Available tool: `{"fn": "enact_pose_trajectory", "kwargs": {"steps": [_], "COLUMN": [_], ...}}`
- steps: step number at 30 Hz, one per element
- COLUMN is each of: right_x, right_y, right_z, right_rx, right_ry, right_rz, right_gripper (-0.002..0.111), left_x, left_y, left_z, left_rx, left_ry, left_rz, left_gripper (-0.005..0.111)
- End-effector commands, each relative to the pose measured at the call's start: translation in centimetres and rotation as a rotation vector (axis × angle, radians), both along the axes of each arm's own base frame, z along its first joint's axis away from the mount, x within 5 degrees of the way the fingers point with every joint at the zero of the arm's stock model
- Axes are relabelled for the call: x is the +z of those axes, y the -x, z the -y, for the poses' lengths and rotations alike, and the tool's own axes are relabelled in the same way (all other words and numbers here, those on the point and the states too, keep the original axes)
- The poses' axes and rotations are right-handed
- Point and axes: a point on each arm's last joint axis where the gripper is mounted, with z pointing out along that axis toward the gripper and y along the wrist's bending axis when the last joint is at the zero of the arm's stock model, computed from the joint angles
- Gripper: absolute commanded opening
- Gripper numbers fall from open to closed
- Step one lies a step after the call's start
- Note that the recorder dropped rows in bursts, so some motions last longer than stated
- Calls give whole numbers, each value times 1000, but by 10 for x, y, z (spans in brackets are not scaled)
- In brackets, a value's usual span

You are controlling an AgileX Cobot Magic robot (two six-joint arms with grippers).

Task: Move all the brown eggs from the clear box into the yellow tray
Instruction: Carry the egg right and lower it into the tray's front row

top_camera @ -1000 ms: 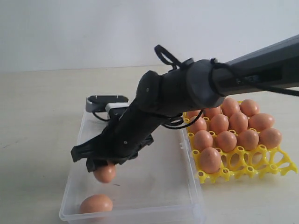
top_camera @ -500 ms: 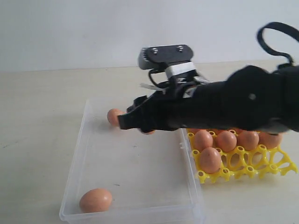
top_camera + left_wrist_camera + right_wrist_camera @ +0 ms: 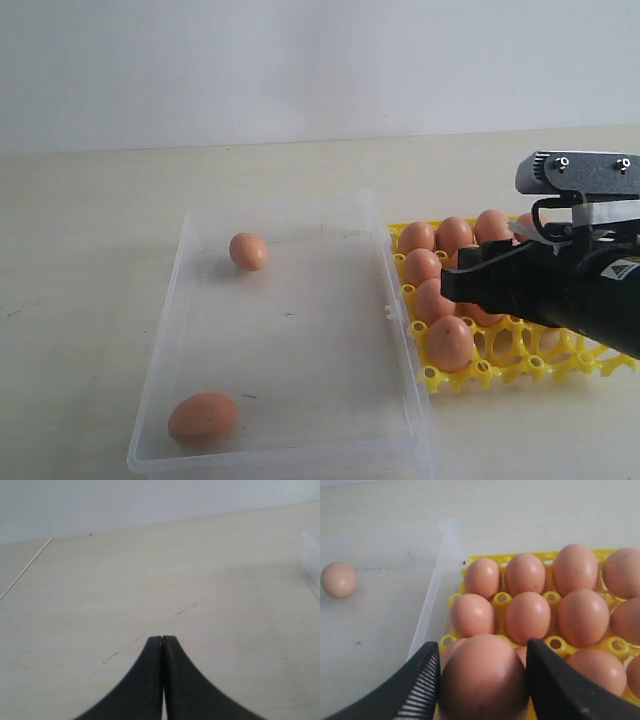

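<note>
Brown eggs (image 3: 450,342): we judge job nearly done, roughly a dozen seated in yellow tray (image 3: 432,378). Right gripper (image 3: 484,656) pinching one more egg (image 3: 482,685) above tray, not yet set down. Some front-row cups (image 3: 500,345) open. Two eggs left in clear box (image 3: 157,340): one near far wall (image 3: 248,251), one in near corner (image 3: 203,418). Left gripper (image 3: 163,642) pressed together, empty, over bare table (image 3: 150,580).

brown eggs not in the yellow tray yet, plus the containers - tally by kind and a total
brown eggs loose in the clear box: 2
brown egg held in the right jaws: 1
clear box: 1
yellow tray: 1
total: 5
</note>
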Motion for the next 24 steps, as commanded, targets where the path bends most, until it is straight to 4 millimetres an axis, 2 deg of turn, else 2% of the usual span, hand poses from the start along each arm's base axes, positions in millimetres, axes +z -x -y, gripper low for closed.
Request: {"fn": "enact_pose_trajectory", "kwargs": {"steps": [1,7,16,24], "right_x": [-3,-32,-44,-44], "right_y": [2,5,-1,-5], "right_z": [5,11,10,7], "right_rx": [-7,-45,-74,-75], "right_ry": [22,85,89,72], "right_rz": [4,-60,-64,-59], "right_gripper": [0,0,0,0], "left_x": [2,2,2,2], "left_y": [0,0,0,0], "left_z": [0,0,0,0], "left_rx": [-5,-5,-5,-5], "left_ry": [3,3,3,3], "left_rz": [13,13,13,13], "left_gripper": [0,0,0,0]}}
